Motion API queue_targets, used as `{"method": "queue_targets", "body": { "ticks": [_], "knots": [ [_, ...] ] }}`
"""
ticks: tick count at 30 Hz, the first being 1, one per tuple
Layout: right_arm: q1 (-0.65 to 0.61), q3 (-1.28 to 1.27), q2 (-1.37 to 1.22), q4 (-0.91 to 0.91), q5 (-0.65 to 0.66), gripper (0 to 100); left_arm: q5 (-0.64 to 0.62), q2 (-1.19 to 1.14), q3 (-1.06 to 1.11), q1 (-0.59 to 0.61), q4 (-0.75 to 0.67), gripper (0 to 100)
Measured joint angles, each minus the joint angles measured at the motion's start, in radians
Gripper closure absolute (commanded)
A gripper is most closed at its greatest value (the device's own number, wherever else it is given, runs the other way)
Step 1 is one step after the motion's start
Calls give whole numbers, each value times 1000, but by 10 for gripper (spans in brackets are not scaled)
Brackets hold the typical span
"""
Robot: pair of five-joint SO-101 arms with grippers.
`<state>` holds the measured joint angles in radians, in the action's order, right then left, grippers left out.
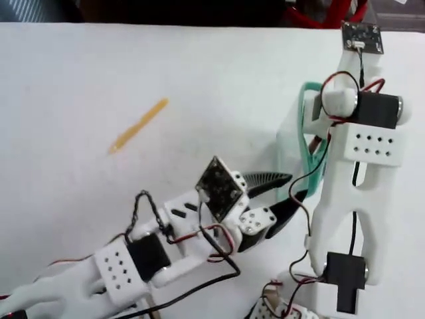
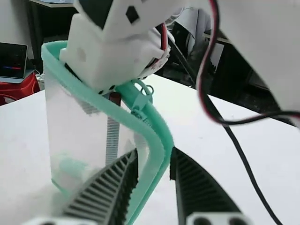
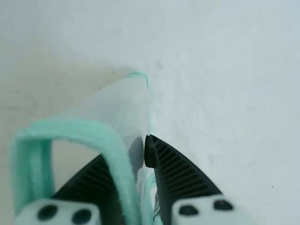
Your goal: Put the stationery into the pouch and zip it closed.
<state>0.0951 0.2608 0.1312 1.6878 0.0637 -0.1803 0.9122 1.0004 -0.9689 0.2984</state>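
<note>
My right gripper (image 3: 143, 152) is pinching the wall of the clear pouch (image 1: 290, 141), which stands upright on the white table (image 1: 80, 66). My left gripper (image 2: 153, 158) is spread, with the green zipper rim (image 2: 154, 136) between its jaws. The yellow pencil (image 1: 138, 126) lies on the table, well apart from the pouch.

White table (image 1: 80, 66); yellow pencil (image 1: 138, 126) lying flat, clear green-trimmed pouch (image 1: 292, 143) well apart.
</note>
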Motion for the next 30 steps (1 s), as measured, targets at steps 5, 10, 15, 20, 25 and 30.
{"method": "queue_targets", "body": {
  "ticks": [5, 10, 15, 20, 25, 30],
  "knots": [
    [2, 0, 6, 3, 0, 978, 5, -9, 0, 164, 52, 868],
    [2, 0, 6, 3, 0, 978, 167, -9, -77, 549, 272, 838],
    [2, -9, 8, -8, 0, 978, 425, -9, -170, 850, 491, 838],
    [2, -23, 17, -18, 0, 977, 597, -71, -210, 971, 540, 837],
    [2, -23, 17, -18, 0, 978, 629, -436, -364, 1013, 509, 837],
    [2, -23, 17, -18, 0, 978, 661, -957, -747, 1040, 640, 837]
  ]
}}
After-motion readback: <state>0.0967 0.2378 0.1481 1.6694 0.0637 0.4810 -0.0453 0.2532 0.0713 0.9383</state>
